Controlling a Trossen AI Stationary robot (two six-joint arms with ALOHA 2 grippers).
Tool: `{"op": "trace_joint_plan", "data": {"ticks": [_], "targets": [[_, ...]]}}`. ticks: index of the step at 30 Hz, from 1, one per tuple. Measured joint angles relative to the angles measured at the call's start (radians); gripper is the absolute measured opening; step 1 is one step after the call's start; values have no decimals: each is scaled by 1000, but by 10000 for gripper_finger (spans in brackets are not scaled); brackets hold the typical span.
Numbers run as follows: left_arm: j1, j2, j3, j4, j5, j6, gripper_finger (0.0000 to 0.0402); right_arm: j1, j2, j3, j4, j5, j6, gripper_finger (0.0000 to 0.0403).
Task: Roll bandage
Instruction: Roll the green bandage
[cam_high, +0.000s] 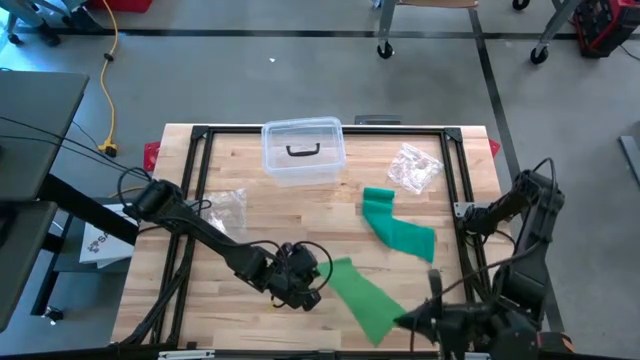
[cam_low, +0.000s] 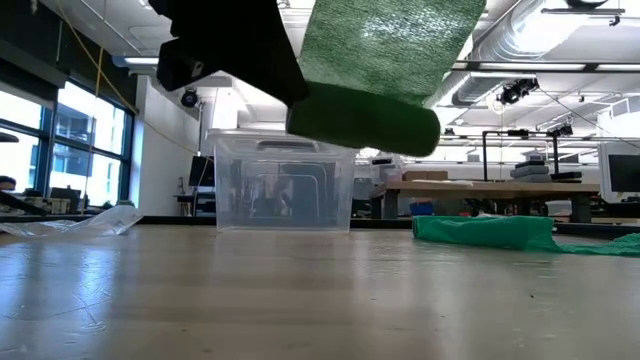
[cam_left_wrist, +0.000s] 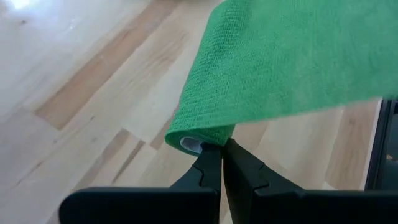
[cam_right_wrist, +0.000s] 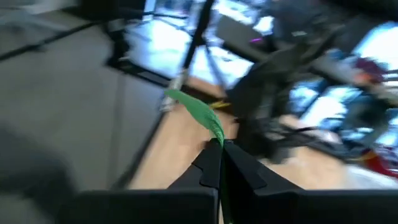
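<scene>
High view: overhead, straight down, whole table (cam_high: 300, 215) in frame with floor at the top, left and right.

Low view: at table-top height, level across the boards into the room; the green bandage (cam_low: 385, 75) hangs very close to the lens, the clear bin (cam_low: 283, 182) farther back. Both also appear in the high view.

Left wrist view: close, angled down onto the boards past its own closed jaws, bandage across the upper right.

Right wrist view: blurred, looks along the table edge toward floor and room; shares the bandage.
</scene>
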Motion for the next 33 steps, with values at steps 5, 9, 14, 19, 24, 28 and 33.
{"op": "trace_joint_plan", "data": {"ticks": [5,9,14,19,24,28,33], "targets": [[0,-21,0,-28,-27,0,0,-1,43,0,-12,-177,72,0],[-2,-38,0,-44,-42,1,0,-2,92,0,-24,-280,115,0],[-3,-46,0,-58,-53,1,0,-23,159,0,-53,-344,166,0],[-12,-60,0,-73,-76,1,0,-65,242,0,-56,-436,178,0],[-28,-84,0,-85,-125,1,0,-130,337,0,-60,-508,168,0],[-48,-96,0,-97,-147,0,0,-168,388,-2,-87,-519,138,0],[-75,-96,0,-121,-194,-26,0,-216,397,-59,-49,-529,110,0]]}}
